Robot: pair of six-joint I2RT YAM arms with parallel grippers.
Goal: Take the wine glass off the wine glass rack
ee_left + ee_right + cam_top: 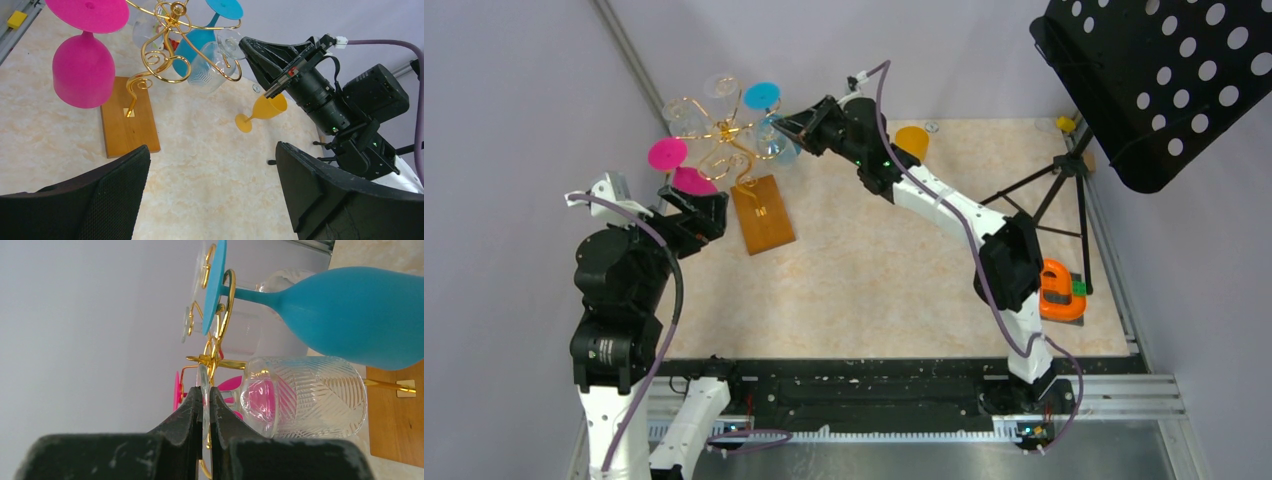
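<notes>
The gold wire wine glass rack (724, 140) stands on its brown wooden base (764, 213) at the far left, with pink, blue and clear glasses hanging upside down from it. My right gripper (205, 392) is shut on the flat foot of a clear patterned wine glass (305, 395), which still hangs on a gold arm (222, 310) beside the blue glass (350, 315). In the top view the right gripper (778, 121) is at the rack's right side. My left gripper (212, 150) is open and empty, high over the table in front of the wooden base (127, 117).
An orange wine glass (912, 140) stands on the table behind the right arm. A black tripod music stand (1164, 80) fills the far right. An orange and black object (1061, 290) lies near the right edge. A pink glass (82, 70) hangs close to the left gripper.
</notes>
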